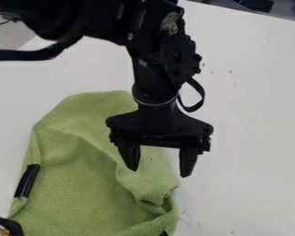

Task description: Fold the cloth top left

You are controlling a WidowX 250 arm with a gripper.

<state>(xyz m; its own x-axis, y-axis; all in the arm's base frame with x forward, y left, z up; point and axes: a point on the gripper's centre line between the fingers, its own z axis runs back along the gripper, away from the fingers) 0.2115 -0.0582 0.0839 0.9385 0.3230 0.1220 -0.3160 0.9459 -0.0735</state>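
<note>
The black gripper [159, 172] hangs over the right part of the green cloth, its two fingers spread apart with nothing visible between them. The left finger is in front of the cloth, and the right one is at the cloth's right edge. The green cloth [82, 184] lies rumpled at the lower left of the camera view, with a raised fold running from its upper left toward the lower right. Its top edge is rounded and partly hidden behind the gripper. Black tape marks the cloth's left edge.
The white table [255, 115] extends around the cloth. A black cable [7, 225] with an orange part is at the lower left corner. The arm [101, 18] covers the upper left, and dark items lie beyond the table's far edge.
</note>
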